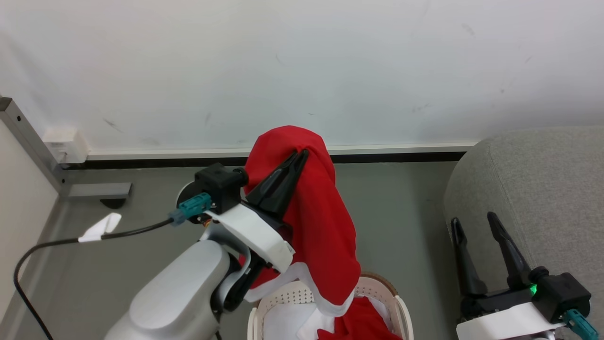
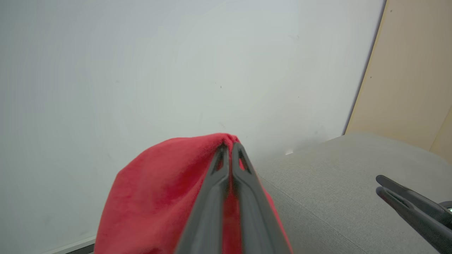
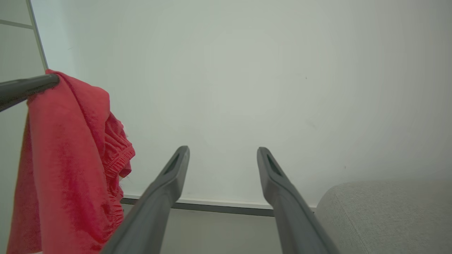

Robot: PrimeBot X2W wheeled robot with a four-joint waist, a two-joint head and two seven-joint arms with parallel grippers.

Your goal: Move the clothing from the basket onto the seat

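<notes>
A red garment (image 1: pixel 321 222) with white trim hangs from my left gripper (image 1: pixel 302 153), which is shut on its top fold, high above the cream basket (image 1: pixel 403 314). The left wrist view has the same cloth (image 2: pixel 159 197) draped over the closed fingers (image 2: pixel 231 146). More red and white clothing (image 1: pixel 358 326) lies inside the basket. My right gripper (image 1: pixel 472 219) stands open and empty at the lower right, beside the grey seat (image 1: pixel 542 179). From the right wrist, the open gripper (image 3: pixel 222 151) points at the wall, the hanging garment (image 3: pixel 67 158) left of it.
A white wall (image 1: pixel 302 71) with a dark baseboard (image 1: pixel 377 158) runs behind. Grey floor (image 1: pixel 401 212) lies between the basket and the seat. A black cable (image 1: pixel 56 243) with a white tag trails left of my left arm. A metal frame post (image 1: pixel 28 141) stands at far left.
</notes>
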